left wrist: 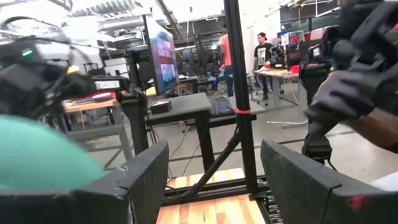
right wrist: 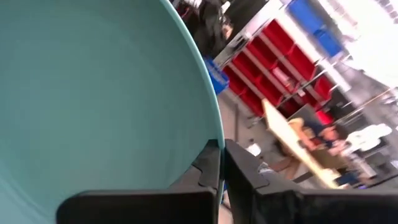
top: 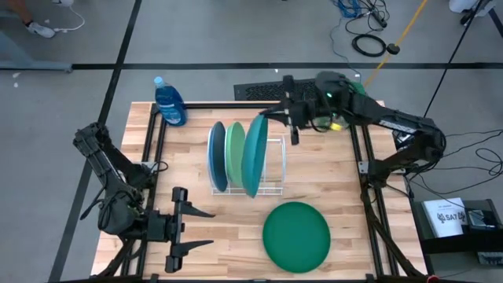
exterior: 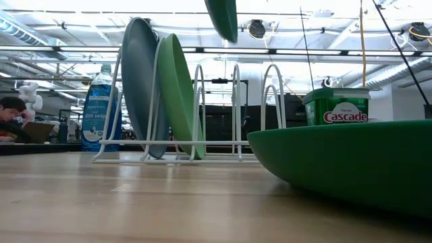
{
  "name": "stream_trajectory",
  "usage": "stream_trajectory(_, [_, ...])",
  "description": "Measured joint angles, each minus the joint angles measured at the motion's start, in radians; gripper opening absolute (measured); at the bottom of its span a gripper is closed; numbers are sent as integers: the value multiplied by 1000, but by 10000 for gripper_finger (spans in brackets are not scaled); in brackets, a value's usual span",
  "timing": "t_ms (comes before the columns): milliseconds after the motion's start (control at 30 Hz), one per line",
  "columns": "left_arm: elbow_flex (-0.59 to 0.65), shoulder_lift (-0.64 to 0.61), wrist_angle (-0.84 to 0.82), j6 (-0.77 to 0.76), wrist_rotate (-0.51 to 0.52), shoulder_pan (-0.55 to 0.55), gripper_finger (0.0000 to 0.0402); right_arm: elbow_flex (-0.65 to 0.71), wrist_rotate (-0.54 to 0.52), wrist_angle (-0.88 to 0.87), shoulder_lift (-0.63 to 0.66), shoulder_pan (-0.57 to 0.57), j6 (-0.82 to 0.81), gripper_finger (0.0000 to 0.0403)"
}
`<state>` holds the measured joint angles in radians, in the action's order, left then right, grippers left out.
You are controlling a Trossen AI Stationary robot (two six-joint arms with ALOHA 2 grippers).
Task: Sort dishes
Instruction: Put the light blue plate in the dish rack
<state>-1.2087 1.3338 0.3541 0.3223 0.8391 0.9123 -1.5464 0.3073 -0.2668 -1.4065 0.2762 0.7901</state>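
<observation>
A white wire rack (top: 271, 187) stands mid-table. The blue plate (top: 217, 153) and the light green plate (top: 234, 152) stand on edge in its slots, side by side (exterior: 138, 88) (exterior: 179, 94). My right gripper (top: 277, 116) is shut on the teal plate (top: 255, 153), which is on edge above the rack; only its lower edge (exterior: 223, 17) shows in the low view. The dark green plate (top: 296, 236) lies flat on the table, near of the rack. My left gripper (top: 187, 232) waits open by the table's near-left corner. My right gripper (right wrist: 222, 149) pinches the teal plate by its rim (right wrist: 213, 132), at the plate's far edge, one finger (right wrist: 208, 165) on each face. The fingers come from the table's far right side. The plate is on edge and lifted clear above the rack wires.
A blue soap bottle (top: 169, 102) stands at the far-left corner. A green Cascade tub (exterior: 335, 108) sits at the far right, under the right arm. The rack's slots right of the light green plate (exterior: 236, 108) hold nothing. People show in the room beyond (left wrist: 229, 56).
</observation>
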Motion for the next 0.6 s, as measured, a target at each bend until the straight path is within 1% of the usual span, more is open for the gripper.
stream_trajectory(100, [0,0,-2,7,1,0,253,0,102,4,-47,76,-25,4])
stream_trajectory(200, [0,0,-4,11,3,0,253,0,161,17,-92,129,-27,2])
stream_trajectory(333, [0,0,-1,54,3,0,253,0,263,32,-156,186,-40,2])
stream_trajectory(600, [0,1,4,158,3,-1,253,0,357,50,-261,247,-46,1])
